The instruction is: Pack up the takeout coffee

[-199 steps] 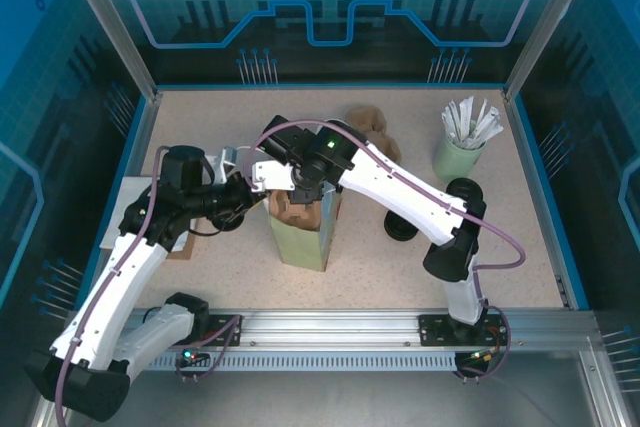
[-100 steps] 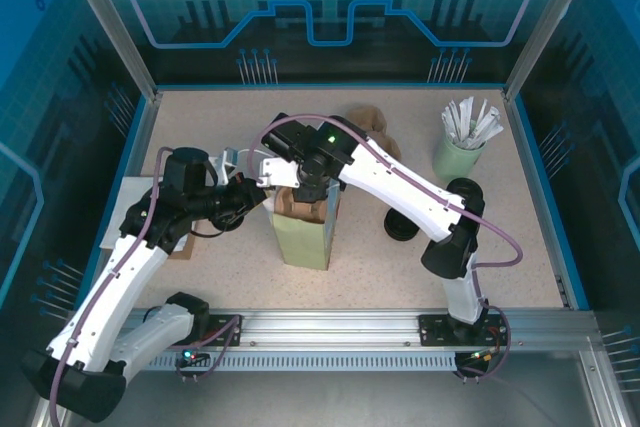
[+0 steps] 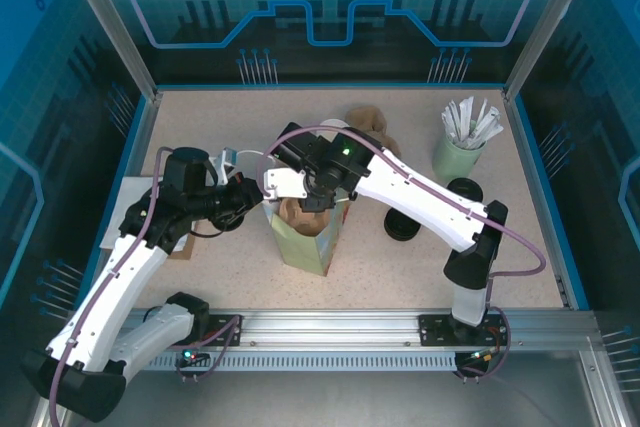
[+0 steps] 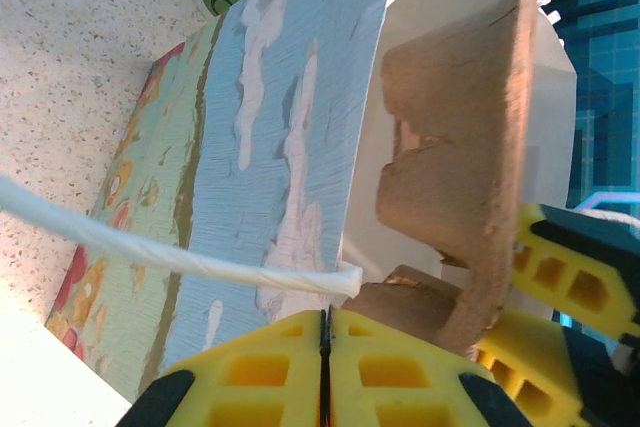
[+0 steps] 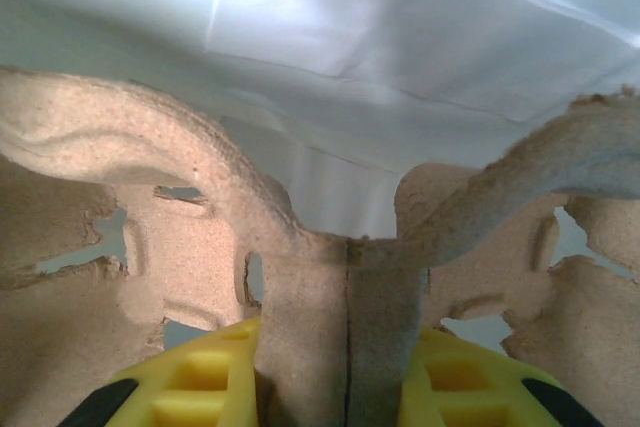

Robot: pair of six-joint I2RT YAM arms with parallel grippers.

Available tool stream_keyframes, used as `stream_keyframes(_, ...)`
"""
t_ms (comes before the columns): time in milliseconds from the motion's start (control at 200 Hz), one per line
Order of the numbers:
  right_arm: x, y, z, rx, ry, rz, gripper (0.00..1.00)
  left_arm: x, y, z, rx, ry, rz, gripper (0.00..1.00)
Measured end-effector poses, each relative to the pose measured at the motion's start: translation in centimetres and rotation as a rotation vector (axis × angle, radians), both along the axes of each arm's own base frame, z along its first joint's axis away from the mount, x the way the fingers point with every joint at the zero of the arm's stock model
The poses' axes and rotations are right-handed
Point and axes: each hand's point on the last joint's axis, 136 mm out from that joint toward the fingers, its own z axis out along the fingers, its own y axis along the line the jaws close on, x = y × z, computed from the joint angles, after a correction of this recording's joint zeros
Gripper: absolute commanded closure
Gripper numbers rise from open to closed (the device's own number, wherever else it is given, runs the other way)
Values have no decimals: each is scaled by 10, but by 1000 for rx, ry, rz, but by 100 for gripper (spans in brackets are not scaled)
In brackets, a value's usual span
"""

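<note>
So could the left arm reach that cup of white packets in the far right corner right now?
Probably not. The left gripper is shut on the paper bag at its rim, and the bag and the right arm lie between it and the cup of white packets.

Rough matt pulp tray point(image 5: 150, 147), smooth paper bag point(image 4: 290, 147)

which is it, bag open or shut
Open: the bag gapes at its top, and the right gripper holds the pulp carrier partly inside it.
</note>
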Motion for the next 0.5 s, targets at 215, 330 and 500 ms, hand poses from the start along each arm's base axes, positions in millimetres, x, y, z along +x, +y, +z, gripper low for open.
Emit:
stream_keyframes(215, -1, 2, -7, -12, 4, 21, 73, 0, 0, 0, 1, 2, -1, 91)
stream_keyframes(330, -3, 1, -8, -5, 25, 14, 73, -2, -1, 2, 2, 0, -9, 91)
stream_keyframes(500, -6, -6, -11, -4, 88, -34, 73, -8, -5, 5, 9, -13, -37, 91)
